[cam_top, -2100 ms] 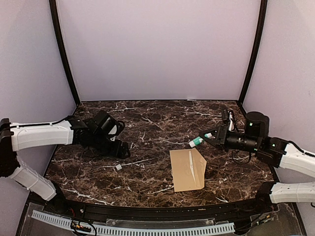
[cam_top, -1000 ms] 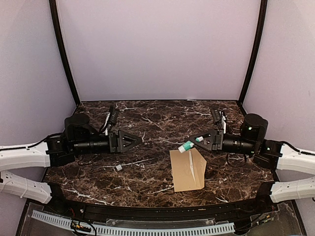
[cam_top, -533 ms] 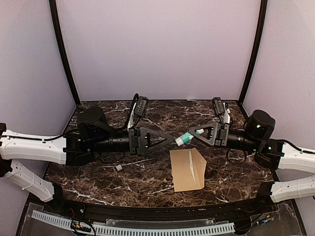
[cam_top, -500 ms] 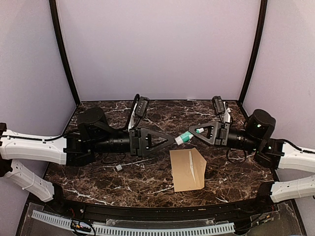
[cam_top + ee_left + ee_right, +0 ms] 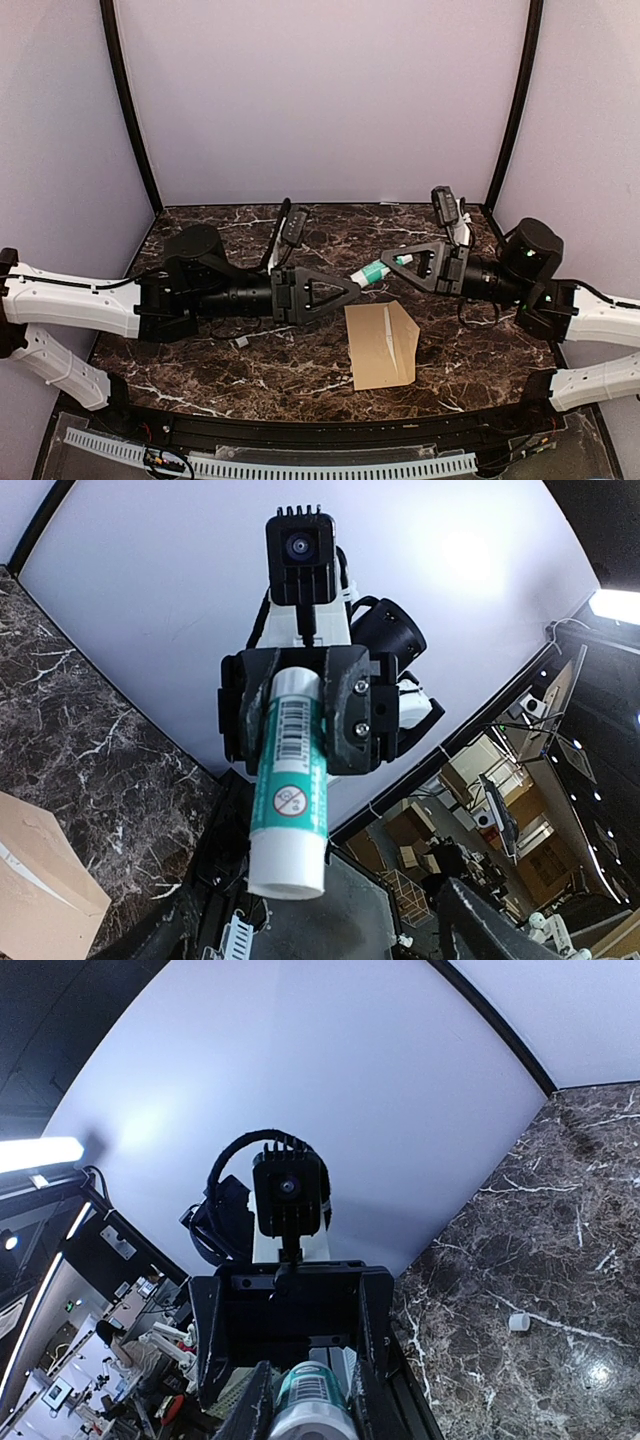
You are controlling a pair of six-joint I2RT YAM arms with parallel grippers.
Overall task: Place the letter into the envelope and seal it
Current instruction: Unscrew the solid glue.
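Note:
The tan envelope [image 5: 382, 345] lies flat on the marble table, right of centre, also seen as a tan corner [image 5: 40, 880] in the left wrist view. A thin white sliver [image 5: 388, 335] shows along its flap; I cannot tell whether that is the letter, which is otherwise hidden. Above the table my right gripper [image 5: 392, 268] is shut on a green-and-white glue stick [image 5: 377, 271], its white end [image 5: 288, 865] pointing left. My left gripper [image 5: 355, 288] faces it head-on, open, its fingertips level with the stick's free end, which sits between the fingers [image 5: 375, 1330].
A small white cap [image 5: 240, 341] lies on the table below the left arm, also visible as the cap [image 5: 518, 1321] in the right wrist view. Black frame posts stand at the back corners, and a white perforated rail [image 5: 270, 465] runs along the near edge.
My left arm has swung up and rightward from the left side until its open gripper meets the glue stick's end. The right gripper has lifted the stick slightly up and leftward.

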